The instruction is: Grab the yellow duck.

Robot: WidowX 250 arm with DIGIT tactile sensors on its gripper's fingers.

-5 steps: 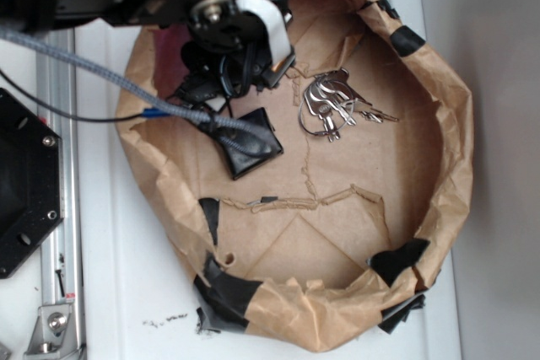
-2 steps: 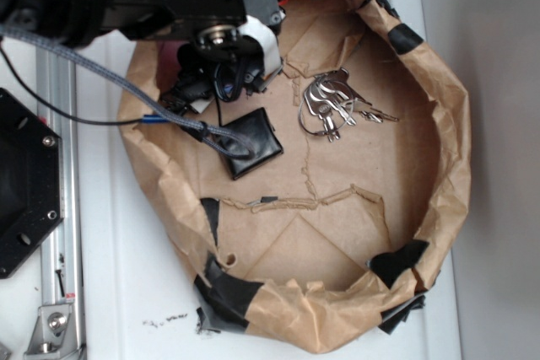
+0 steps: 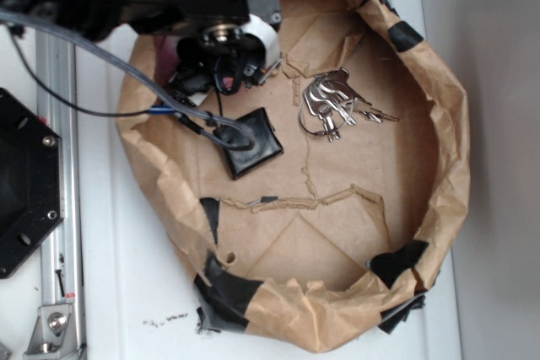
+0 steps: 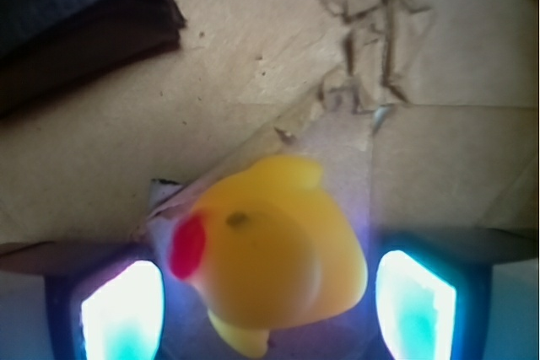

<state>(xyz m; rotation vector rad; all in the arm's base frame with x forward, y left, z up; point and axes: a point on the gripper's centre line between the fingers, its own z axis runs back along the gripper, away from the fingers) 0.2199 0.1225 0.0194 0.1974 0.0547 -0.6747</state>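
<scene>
Here the tool [image 4: 266,305] stands wide open, its fingers [image 4: 122,309] flanking the yellow duck [image 4: 270,263] without visibly touching it. No writing is legible. The black box [image 3: 251,142] lies near, left of the keys in the paper basket.

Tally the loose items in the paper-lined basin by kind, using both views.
Yellow duck: 1, between the gripper fingers in the wrist view
Black box: 1
Bunch of keys: 1
Total: 3
</scene>
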